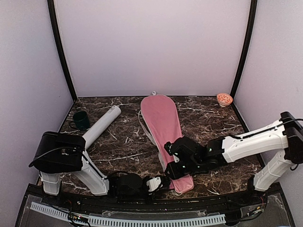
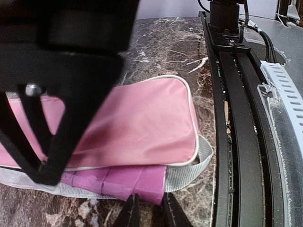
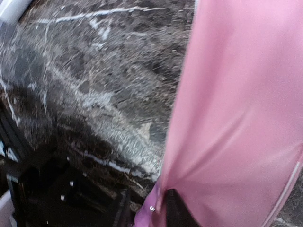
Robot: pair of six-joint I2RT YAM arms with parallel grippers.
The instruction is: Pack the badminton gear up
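The large pink racket-shaped cover (image 1: 163, 123) lies lengthwise down the middle of the table, narrow end toward me. One magenta racket handle sticks out from under its near end (image 2: 132, 123). My left gripper (image 1: 154, 183) is low at that end, and its fingertips (image 2: 151, 213) close on the tip of the handle. My right gripper (image 1: 171, 158) is at the cover's left edge, opening. The long pale grey tube (image 1: 102, 125) lies at the left. No shuttlecocks are in view.
A small dark green cup (image 1: 81, 120) stands at back left beside the tube. A small orange-patterned bowl (image 1: 224, 99) sits at back right. The cover's grey strap (image 2: 187, 177) loops out at its near end. The black front rail (image 2: 236, 142) runs close by.
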